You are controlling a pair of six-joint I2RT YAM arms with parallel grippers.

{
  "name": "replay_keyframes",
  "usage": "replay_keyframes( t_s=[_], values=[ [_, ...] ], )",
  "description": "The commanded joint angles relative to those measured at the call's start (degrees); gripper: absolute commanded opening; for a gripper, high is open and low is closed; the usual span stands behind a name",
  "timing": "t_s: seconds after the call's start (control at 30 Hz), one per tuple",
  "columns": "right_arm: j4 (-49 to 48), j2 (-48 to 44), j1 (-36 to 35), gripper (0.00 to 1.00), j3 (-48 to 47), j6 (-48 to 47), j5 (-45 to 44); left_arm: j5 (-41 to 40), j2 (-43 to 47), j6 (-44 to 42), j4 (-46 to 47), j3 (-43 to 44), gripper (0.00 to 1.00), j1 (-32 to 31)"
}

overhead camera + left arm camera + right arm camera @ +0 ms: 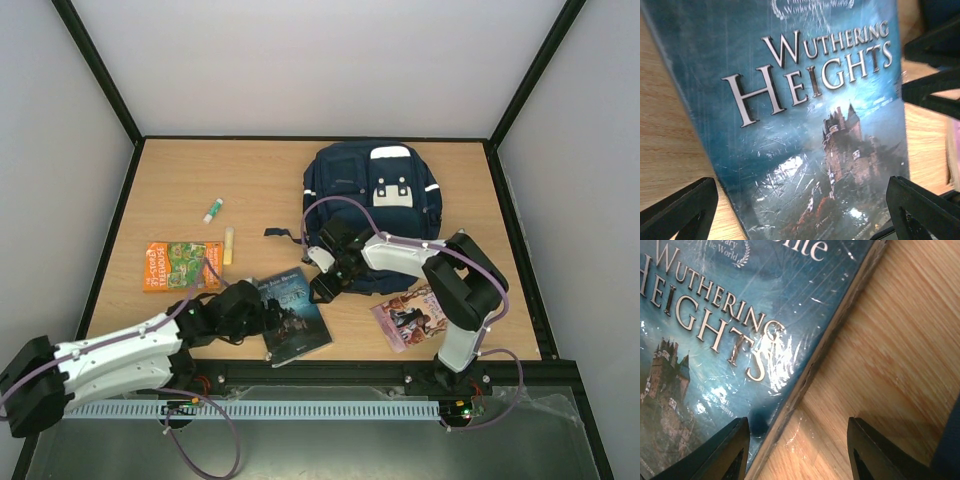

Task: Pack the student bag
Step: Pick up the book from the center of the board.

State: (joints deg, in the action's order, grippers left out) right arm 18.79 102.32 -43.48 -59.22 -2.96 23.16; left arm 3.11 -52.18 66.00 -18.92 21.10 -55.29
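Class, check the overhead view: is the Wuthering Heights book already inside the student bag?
No, the book lies flat on the table, outside the student bag.

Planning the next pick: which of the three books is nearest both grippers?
The teal Wuthering Heights in the middle: its cover fills both wrist views. The orange book and pink book lie further out.

Left gripper (801, 200) stretched forward and low, jaws spread wide — right gripper (797, 440) just to its right, angled down from a folded elbow, jaws likewise apart.
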Motion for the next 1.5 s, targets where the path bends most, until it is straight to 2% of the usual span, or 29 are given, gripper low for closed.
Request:
replay_keyframes(
  t_s=[0.0, 0.2, 0.43, 0.63, 0.73, 0.93, 1.2, 1.47],
  values=[
    [2.26, -1.56, 0.33, 0.53, 1.32, 0.26, 0.37, -4.51, 7.78, 9.02, -2.47, -3.55, 0.95, -0.35],
    [1.88, 0.05, 0.33, 0.52, 1.18, 0.83, 1.78, -7.31, 19.59, 16.70, -0.92, -9.76, 0.94, -0.35],
    [0.70, 1.44, 0.33, 0.50, 1.86, 1.02, 2.48, -8.03, 27.59, 19.96, -1.98, -14.34, 0.93, -0.35],
    [-0.31, 2.14, 0.35, 0.46, 2.72, 1.09, 1.55, -7.53, 26.74, 20.91, -0.66, -16.07, 0.93, -0.30],
    [-0.42, 2.82, 0.34, 0.39, 2.63, 1.07, 1.01, -6.98, 25.13, 21.26, 1.75, -16.88, 0.94, -0.27],
    [0.19, 5.45, 0.35, 0.33, 1.77, 0.86, 1.15, -6.98, 21.53, 21.25, 5.32, -17.24, 0.94, -0.26],
    [0.72, 7.01, 0.40, 0.31, 0.83, 0.87, 1.85, -6.32, 19.14, 20.73, 9.21, -17.84, 0.95, 0.60],
    [0.98, 7.95, 0.44, 0.31, 0.45, 0.75, 3.48, -6.84, 22.82, 17.31, 16.37, -17.05, 0.95, 0.78]
  ],
)
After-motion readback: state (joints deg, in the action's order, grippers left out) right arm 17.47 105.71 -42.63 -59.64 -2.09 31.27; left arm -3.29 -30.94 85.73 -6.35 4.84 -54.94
